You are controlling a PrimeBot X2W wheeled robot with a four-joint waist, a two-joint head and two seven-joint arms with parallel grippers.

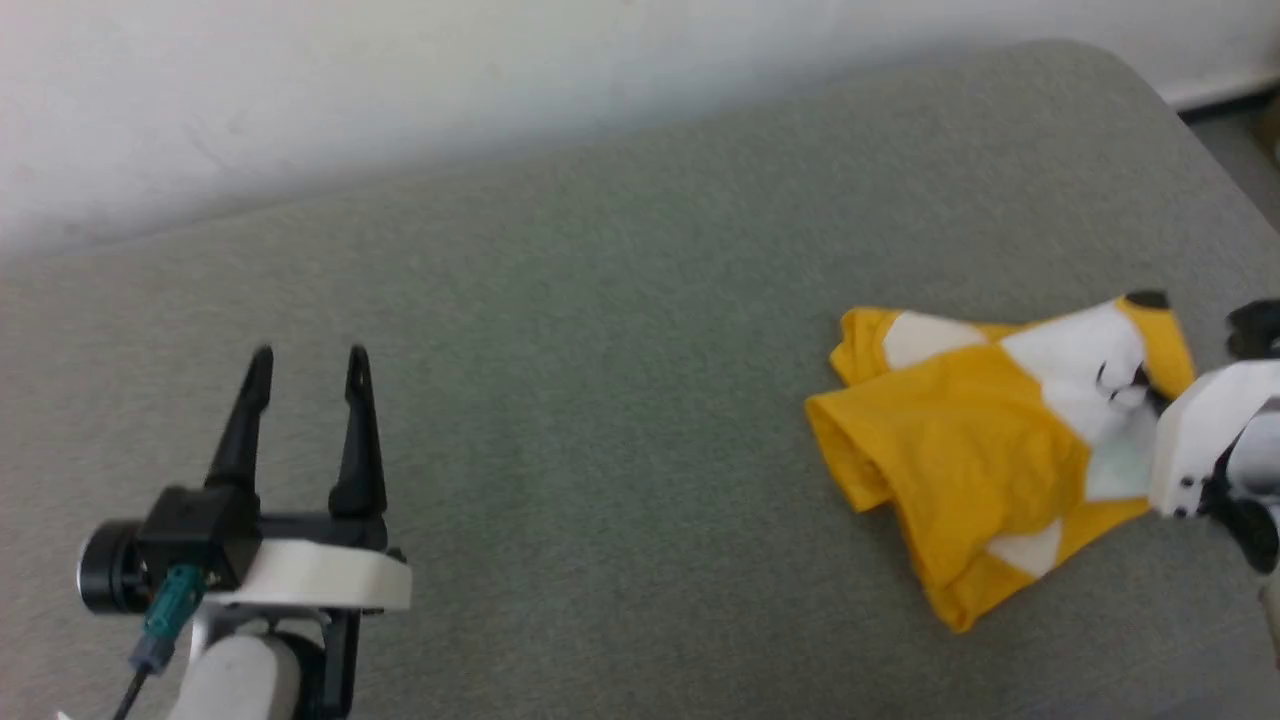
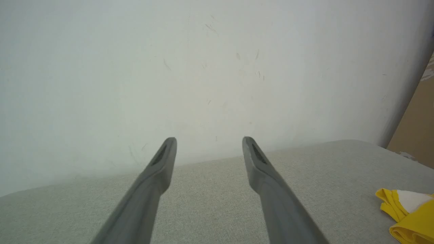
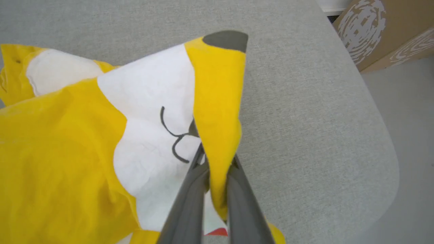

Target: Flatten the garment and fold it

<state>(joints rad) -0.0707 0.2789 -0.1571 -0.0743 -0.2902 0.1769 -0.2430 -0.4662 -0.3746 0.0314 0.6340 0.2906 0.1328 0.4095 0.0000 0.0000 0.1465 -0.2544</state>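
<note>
pinching a raised fold of the yellow t-shirt [image 3: 67, 152] in the right gripper [image 3: 217, 159], fingers clamped on the thin cloth; holding the left gripper [image 1: 305, 365] spread wide and empty over the left part of the grey cushion [image 1: 600, 350]. lying crumpled near that cushion's right end, probably handling light, limp and sag-prone; likely gripping best at hems or shoulder seams. reading no brand or lettering, just printed black lines.
</note>
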